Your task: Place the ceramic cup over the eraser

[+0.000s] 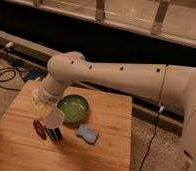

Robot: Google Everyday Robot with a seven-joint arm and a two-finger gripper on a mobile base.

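Observation:
The white ceramic cup (54, 118) hangs tilted in my gripper (44, 109), high above the table's left part. The gripper is shut on the cup, at the end of the white arm that comes in from the right. The eraser (54, 134), a small black block with pale stripes, stands right below the cup, and the cup's lower edge is well above its top. The cup hides part of the gripper.
A green bowl (73, 108) sits on the wooden table (108, 145), just right of the cup. A blue-grey spongy pad (87, 133) lies in front of the bowl. A small red thing (39, 129) is left of the eraser. Black cables (3, 76) lie on the floor at left.

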